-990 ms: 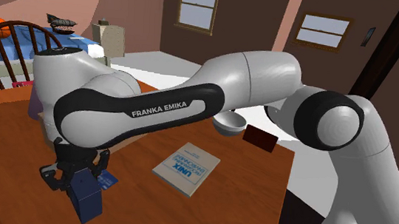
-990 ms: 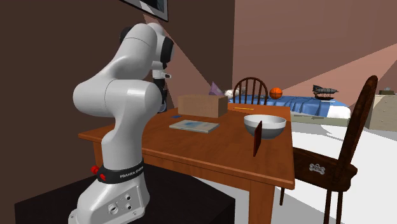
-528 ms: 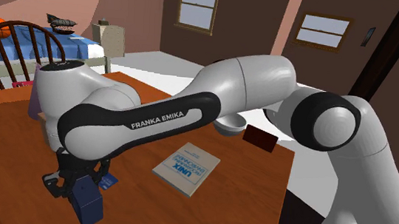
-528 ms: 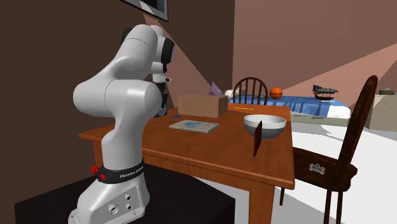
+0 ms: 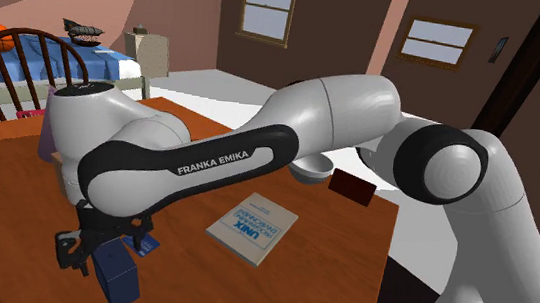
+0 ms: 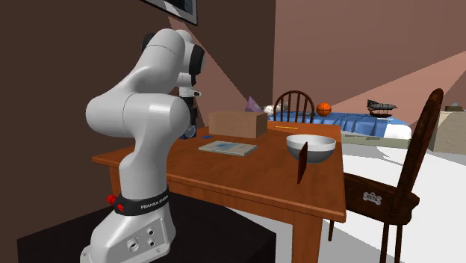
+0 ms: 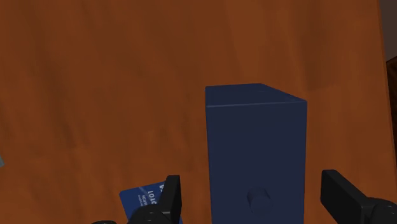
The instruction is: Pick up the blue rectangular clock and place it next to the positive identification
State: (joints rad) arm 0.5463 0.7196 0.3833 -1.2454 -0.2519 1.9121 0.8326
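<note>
Straddling the blue clock (image 7: 254, 159), the fingers (image 7: 172, 197) stand open (not touching it). Next they should stay open and back away.

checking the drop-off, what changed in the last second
The arm came down, lowering the tool and the blue clock toward the table. The tool's fingers now stand open either side of the clock, not touching, so it looks released. The blue card, book and bowl stayed put.
</note>
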